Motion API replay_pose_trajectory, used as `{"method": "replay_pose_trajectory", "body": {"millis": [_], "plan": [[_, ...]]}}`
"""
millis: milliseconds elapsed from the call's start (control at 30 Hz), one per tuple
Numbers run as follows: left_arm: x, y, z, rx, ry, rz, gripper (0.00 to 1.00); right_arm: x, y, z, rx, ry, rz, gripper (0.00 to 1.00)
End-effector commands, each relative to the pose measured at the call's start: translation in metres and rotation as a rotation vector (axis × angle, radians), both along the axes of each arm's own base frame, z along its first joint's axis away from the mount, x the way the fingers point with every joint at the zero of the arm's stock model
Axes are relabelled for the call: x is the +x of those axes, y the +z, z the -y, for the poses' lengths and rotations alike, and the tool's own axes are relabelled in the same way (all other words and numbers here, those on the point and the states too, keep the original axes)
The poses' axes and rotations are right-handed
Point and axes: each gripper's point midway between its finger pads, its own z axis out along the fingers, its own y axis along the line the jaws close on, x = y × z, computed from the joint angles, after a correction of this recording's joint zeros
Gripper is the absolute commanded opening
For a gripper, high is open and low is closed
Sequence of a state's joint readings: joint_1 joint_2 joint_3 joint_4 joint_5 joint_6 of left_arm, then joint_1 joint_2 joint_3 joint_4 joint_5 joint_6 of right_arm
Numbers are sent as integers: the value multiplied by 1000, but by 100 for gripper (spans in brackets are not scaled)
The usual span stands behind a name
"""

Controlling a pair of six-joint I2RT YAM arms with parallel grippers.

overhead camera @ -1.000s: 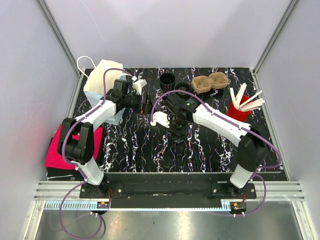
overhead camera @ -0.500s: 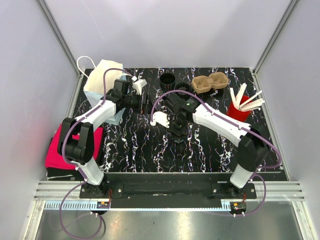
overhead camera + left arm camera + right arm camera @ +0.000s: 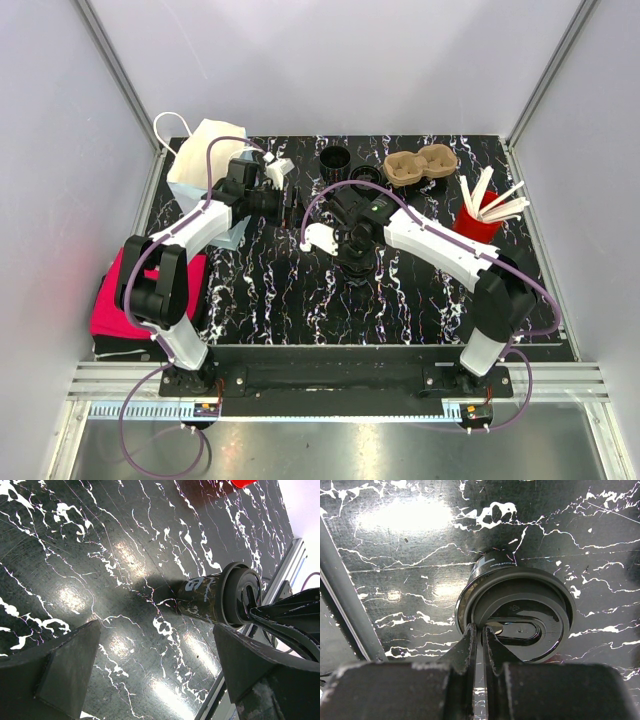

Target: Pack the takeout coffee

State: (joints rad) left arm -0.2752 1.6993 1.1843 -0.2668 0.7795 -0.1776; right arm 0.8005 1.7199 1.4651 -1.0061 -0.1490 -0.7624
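Black marble table (image 3: 280, 290), lidded black cup (image 3: 220, 597), white logo (image 3: 192, 585) illegible

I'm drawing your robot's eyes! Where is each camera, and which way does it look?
Top: above and behind, looking down on the table; left arm and right arm show.
Left wrist: low over the table, looking sideways through the open left gripper at the coffee cup.
Right wrist: above that cup, looking down past the right gripper pinching its lid.
Both wrist views show the cup.
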Motion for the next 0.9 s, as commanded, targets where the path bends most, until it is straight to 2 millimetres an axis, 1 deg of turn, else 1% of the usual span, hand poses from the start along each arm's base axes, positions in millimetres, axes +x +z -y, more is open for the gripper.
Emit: {"method": "replay_pose_trajectory", "body": {"millis": [0, 167, 300, 400, 633, 867], "plan": [[5, 8, 3, -26, -10, 43, 99, 1, 4, -9, 27, 8, 17, 0], [5, 7, 3, -27, -11, 43, 99, 3, 28, -11, 73, 9, 60, 0], [5, 6, 3, -28, -12, 39, 99, -2, 37, -10, 91, 13, 56, 0], [5, 6, 3, -27, -10, 39, 99, -5, 35, -9, 89, 17, 45, 0], [5, 8, 3, -28, -10, 45, 99, -8, 23, -7, 67, 20, 16, 0], [5, 7, 3, -27, -10, 40, 99, -11, 13, -10, 59, 26, -18, 0]]}}
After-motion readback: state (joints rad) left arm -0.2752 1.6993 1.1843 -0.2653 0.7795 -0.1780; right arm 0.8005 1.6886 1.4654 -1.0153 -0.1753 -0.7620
